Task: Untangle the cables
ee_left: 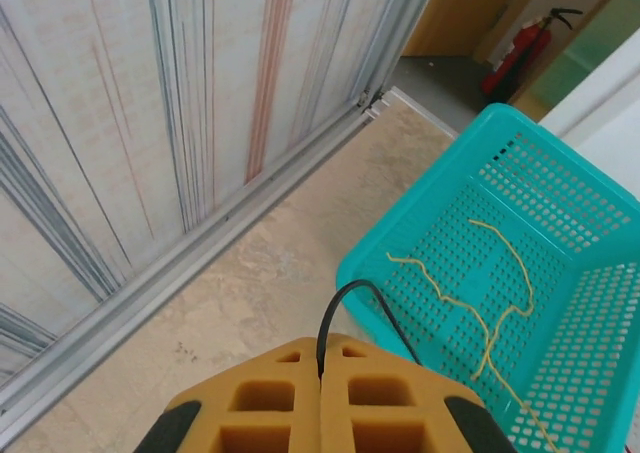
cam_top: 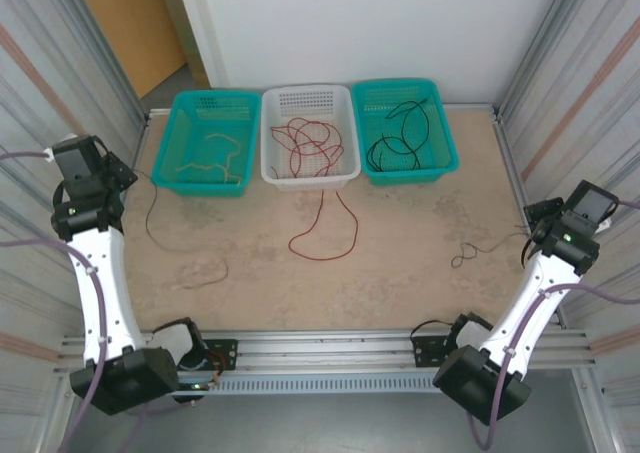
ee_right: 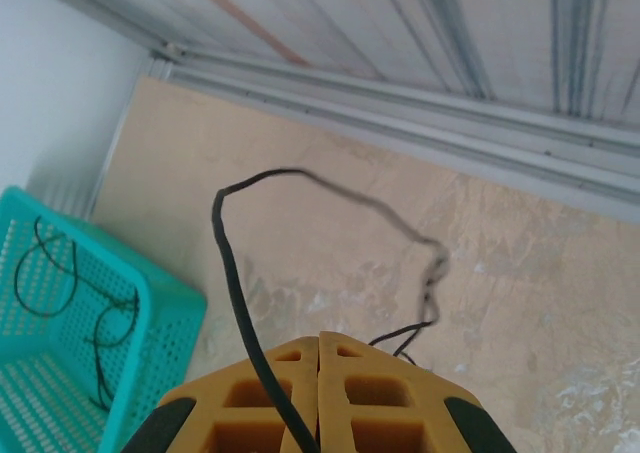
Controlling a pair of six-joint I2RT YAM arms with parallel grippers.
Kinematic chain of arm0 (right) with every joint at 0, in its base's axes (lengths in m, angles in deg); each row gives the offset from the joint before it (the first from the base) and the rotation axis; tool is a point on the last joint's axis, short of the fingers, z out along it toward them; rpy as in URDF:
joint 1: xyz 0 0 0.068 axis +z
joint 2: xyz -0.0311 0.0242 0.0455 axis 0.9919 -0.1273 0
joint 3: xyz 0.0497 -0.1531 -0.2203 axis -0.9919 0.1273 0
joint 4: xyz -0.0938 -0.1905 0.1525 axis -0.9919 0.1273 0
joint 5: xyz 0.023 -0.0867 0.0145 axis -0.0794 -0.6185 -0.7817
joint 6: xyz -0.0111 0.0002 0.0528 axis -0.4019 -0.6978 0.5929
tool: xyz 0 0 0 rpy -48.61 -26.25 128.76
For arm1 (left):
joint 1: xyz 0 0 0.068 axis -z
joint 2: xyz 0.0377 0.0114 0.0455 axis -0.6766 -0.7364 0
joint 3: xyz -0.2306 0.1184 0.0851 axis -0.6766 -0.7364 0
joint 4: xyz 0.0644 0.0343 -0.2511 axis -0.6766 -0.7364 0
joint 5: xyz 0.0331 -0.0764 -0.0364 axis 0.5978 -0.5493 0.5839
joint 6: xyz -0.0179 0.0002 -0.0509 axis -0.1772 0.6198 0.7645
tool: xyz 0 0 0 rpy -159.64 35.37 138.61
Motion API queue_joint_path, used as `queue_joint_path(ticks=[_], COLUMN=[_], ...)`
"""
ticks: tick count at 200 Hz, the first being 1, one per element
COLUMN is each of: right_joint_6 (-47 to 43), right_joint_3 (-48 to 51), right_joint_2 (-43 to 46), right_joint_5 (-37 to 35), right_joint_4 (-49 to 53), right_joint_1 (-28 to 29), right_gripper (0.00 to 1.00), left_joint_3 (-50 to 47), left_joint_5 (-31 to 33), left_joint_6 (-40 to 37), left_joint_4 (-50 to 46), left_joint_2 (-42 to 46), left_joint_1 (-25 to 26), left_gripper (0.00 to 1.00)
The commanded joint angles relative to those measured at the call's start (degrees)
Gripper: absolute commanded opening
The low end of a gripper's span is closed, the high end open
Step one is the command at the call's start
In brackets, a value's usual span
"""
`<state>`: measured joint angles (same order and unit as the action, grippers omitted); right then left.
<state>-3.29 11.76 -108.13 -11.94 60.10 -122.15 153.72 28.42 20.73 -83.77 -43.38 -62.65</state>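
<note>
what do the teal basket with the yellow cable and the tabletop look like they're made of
The teal basket looks like moulded plastic, faintly glossy: one even colour, regular rows of holes in walls and floor. The tabletop looks like matte beige board or laminate with mottled, stone-like blotches; which, I cannot tell.

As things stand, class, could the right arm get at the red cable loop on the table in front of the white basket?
Probably, once it lets go: the right gripper is shut on a black cable, and only that cable's slack lies between it and the red cable loop.
</note>
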Motion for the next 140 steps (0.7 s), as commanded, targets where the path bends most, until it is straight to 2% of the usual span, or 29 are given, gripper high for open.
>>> queue_joint_path(ticks=[1, 17, 30, 49, 64, 98, 140], right_joint_6=[0.0, -0.8, -2.3, -3.9, -4.1, -3.9, -5.0], right_joint_3=[-1.5, -1.5, -5.2, -13.2, -19.1, -31.8, -48.4], right_joint_2=[0.8, 1.4, 0.8, -1.0, -3.3, -13.3, -27.5], right_joint_5=[2.8, 6.0, 3.2, -3.0, -4.7, 3.4, 6.5], right_joint_4=[0.8, -1.8, -0.3, 3.1, 4.1, 0.6, -5.1], right_joint_1=[-0.8, 4.0, 12.0, 24.9, 31.1, 34.3, 37.3], right_gripper=[0.0, 0.0, 0.0, 0.0, 0.02, 0.01, 0.02], left_joint_3=[2.9, -0.3, -1.2, -2.1, -3.1, -5.1, -9.5], left_joint_5=[-3.4, -9.6, -12.7, -14.0, -14.5, -10.9, -14.0], left_joint_6=[0.9, 3.6, 3.9, 2.0, 0.8, -0.5, -0.4], left_joint_4=[0.8, 4.9, 5.2, 4.2, 3.0, 0.1, 3.2], left_joint_2=[-1.3, 1.0, 2.5, 6.0, 9.2, 15.1, 17.2], left_joint_1=[-1.3, -0.7, 1.1, 7.5, 13.8, 29.6, 47.7], left_gripper=[0.0, 0.0, 0.0, 0.0, 0.0, 0.0, 0.0])
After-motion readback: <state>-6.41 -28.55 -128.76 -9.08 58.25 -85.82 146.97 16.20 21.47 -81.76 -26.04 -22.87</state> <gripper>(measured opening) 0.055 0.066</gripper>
